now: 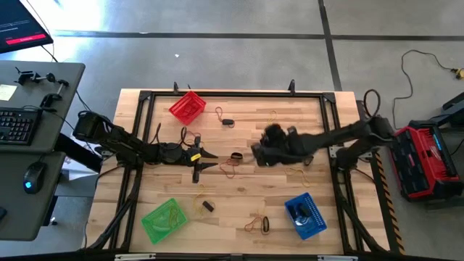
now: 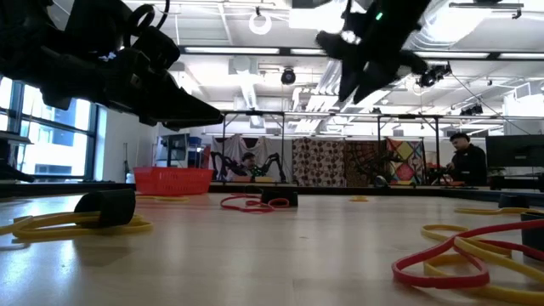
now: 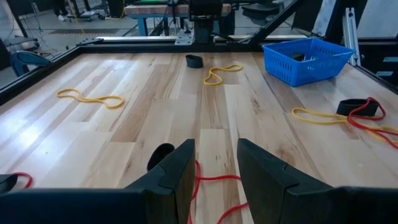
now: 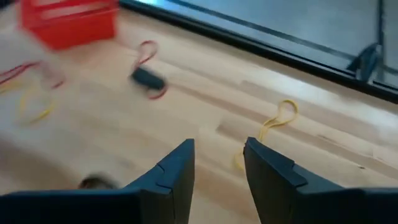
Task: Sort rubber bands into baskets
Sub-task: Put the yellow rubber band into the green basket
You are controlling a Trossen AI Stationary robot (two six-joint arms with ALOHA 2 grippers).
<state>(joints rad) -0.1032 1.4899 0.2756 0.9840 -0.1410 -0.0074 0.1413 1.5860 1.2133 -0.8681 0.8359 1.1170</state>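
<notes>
Rubber bands lie scattered on the wooden table: a red one (image 3: 214, 180) and a black one (image 3: 160, 155) just past my left gripper (image 3: 216, 174), yellow ones (image 3: 90, 97) farther off. The left gripper (image 1: 210, 160) hovers open above the table's middle left. My right gripper (image 1: 257, 154) hangs open and empty over the table's middle, slanting down; beyond it lie a black and red band (image 4: 148, 78) and a yellow one (image 4: 277, 121). The red basket (image 1: 187, 106) stands far left, the green basket (image 1: 165, 220) near left, the blue basket (image 1: 304, 215) near right.
A black frame (image 1: 239, 94) rims the table. More bands (image 1: 228, 122) lie near the front edge (image 1: 264, 225) and by the red basket. A desk with a keyboard (image 1: 18, 123) stands to the left, a red and black machine (image 1: 420, 159) to the right.
</notes>
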